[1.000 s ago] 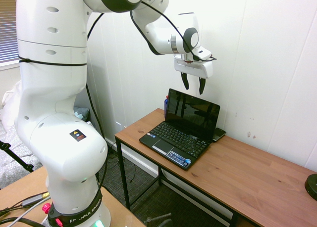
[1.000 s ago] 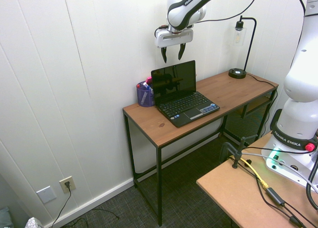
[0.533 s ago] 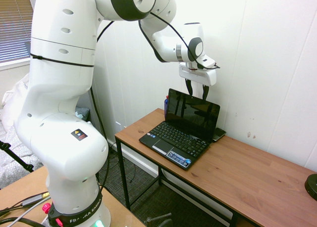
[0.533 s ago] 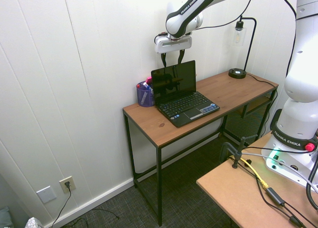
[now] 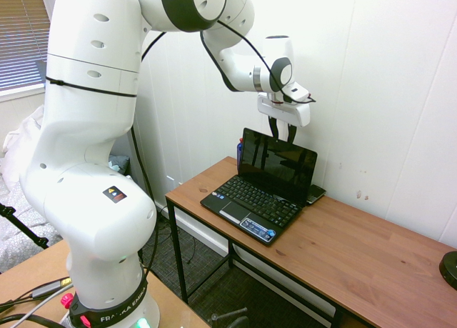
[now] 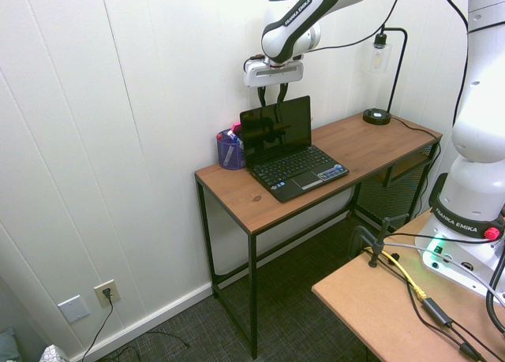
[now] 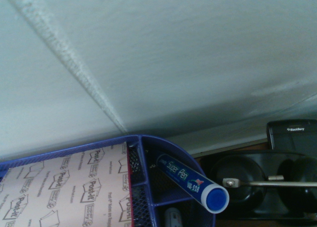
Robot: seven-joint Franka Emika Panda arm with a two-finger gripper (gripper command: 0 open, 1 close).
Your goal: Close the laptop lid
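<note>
Not yet closed: thin black rectangular laptop lid [image 5: 278, 164] stands upright at centre frame on the brown wooden desk [image 5: 357, 253]. Hovering just above its top edge, the white two-finger gripper [image 5: 283, 133], fingers narrowly parted, empty. Pressing down remains.

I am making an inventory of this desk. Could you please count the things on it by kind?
Laptop: 1
Phone: 1
Blue mesh organizer: 1
Desk lamp: 1
Blue pen: 1
Sticky-note pad: 1
Black tray: 1
Total: at least 7
</note>
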